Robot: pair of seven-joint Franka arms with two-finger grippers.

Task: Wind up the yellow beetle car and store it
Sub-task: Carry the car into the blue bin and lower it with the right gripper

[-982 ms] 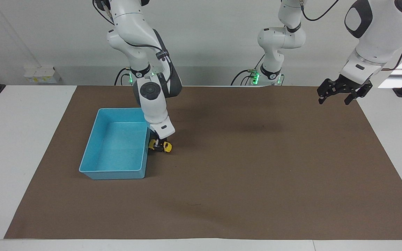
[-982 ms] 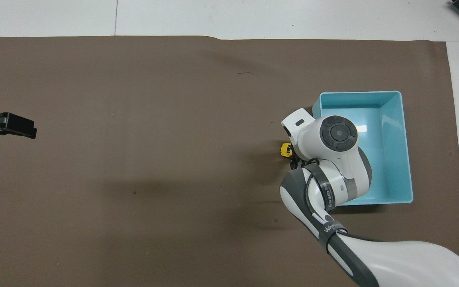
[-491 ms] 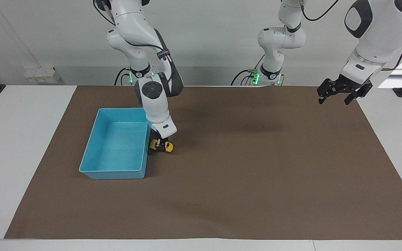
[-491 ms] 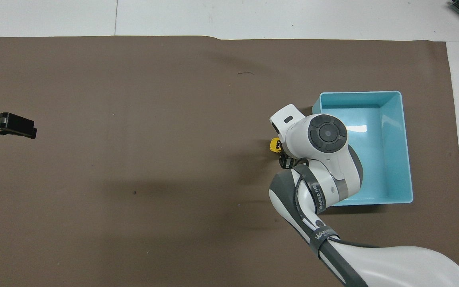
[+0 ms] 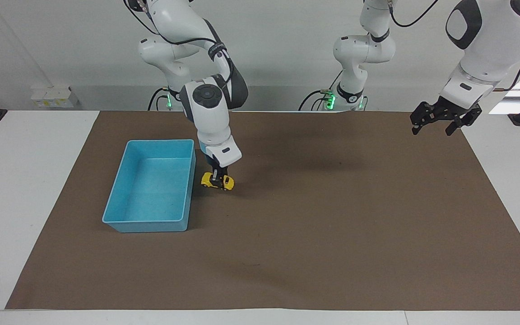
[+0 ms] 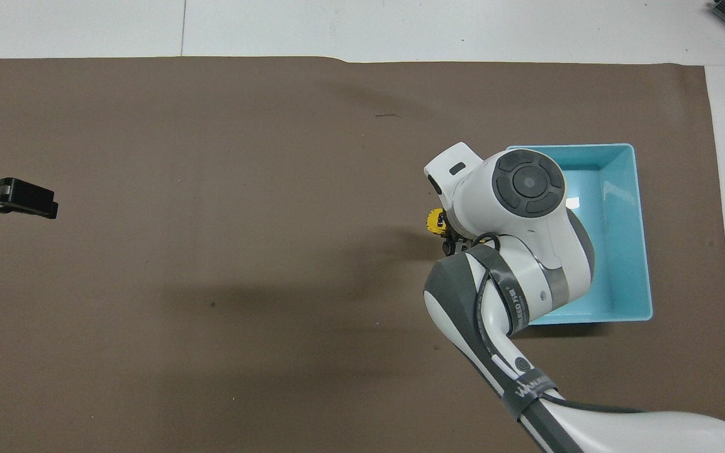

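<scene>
- Item, landmark: we take the shallow light-blue plastic tray (image 5: 151, 187) as our reference. It rests on the brown table mat (image 5: 332, 225) toward the right arm's end of the table, and nothing lies in it.
- Item, task thing: the tiny bright yellow beetle-shaped toy car (image 5: 217, 181) hangs beside the tray's long wall, toward the left arm's end of the table. In the facing view its wheels appear to be off the mat.
- Item, right gripper (image 5: 217, 175): its jaws are shut tight on the car, gripping it from above, the wrist standing steeply over it.
- Item, left gripper (image 5: 437, 123): it waits in the air over the mat's edge at the left arm's end of the table, well apart from the tray, jaws spread wide and holding nothing.
- Change noted: a second ago the car was low beside the tray's wall. We now find it raised well above the mat, and the right arm's wrist standing higher.
- Our reading: this travel up from the mat looks like a lift. Storage is not yet done, since the car is outside the tray.
</scene>
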